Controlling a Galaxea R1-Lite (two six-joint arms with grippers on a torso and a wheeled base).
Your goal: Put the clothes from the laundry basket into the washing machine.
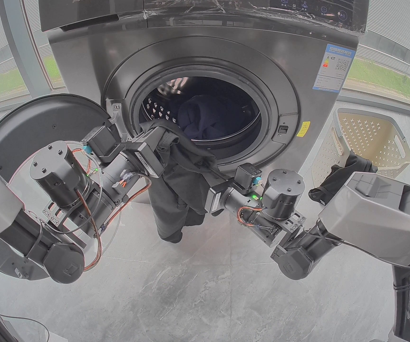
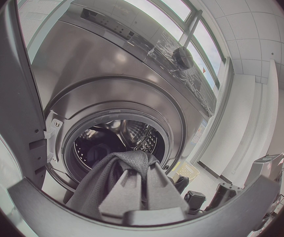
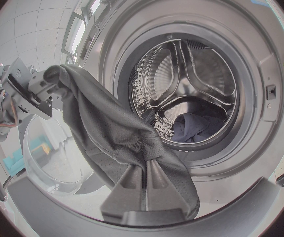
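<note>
Your left gripper point(image 2: 143, 165) and right gripper point(image 3: 145, 165) both pinch the grey mesh garment point(image 1: 176, 191), fingers shut; it looks light, limp and sagging, so grip its upper edge

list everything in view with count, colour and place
washing machine: one, dark grey, straight ahead
door: one, grey, swung open on the left
dark grey garment: one, held between both hands at the drum's mouth, hanging outside
navy garment: one, inside the drum
laundry basket: one, cream, floor right of the machine
black garment: one, draped over the basket's rim
left hand: one, black, shut on the dark grey garment
right hand: one, black, shut on the same garment
</note>
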